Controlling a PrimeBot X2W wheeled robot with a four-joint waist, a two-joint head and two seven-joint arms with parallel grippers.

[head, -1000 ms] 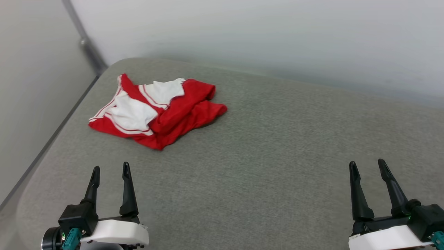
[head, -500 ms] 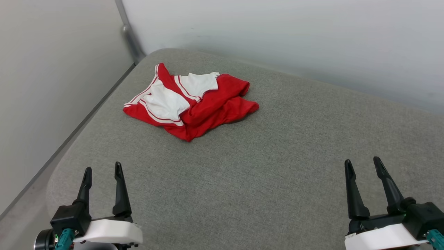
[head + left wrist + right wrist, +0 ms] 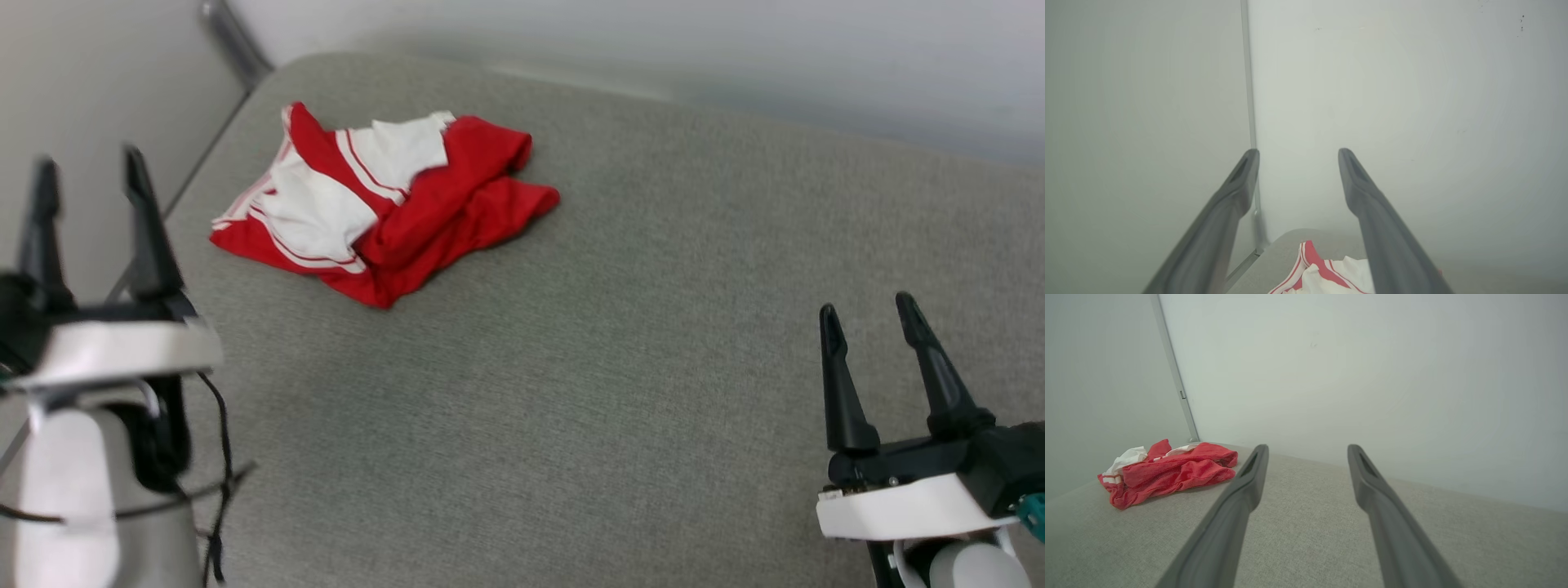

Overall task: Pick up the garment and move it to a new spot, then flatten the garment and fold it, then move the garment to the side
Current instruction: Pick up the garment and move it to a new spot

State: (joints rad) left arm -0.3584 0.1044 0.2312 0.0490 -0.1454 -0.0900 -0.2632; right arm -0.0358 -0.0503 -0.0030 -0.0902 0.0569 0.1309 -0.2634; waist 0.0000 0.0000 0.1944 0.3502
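I'm working in what looks like a plain test room or lab bay. Bare pale walls (image 3: 1372, 375) meet at a metal corner strip (image 3: 1176, 375). A grey fabric-covered platform (image 3: 612, 367) with a rounded corner has the garment (image 3: 441, 212) lying on it.

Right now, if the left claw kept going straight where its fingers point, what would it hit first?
Probably the pale wall, near its corner seam: the open left gripper aims above the garment, not at it. Depth is hard to judge.
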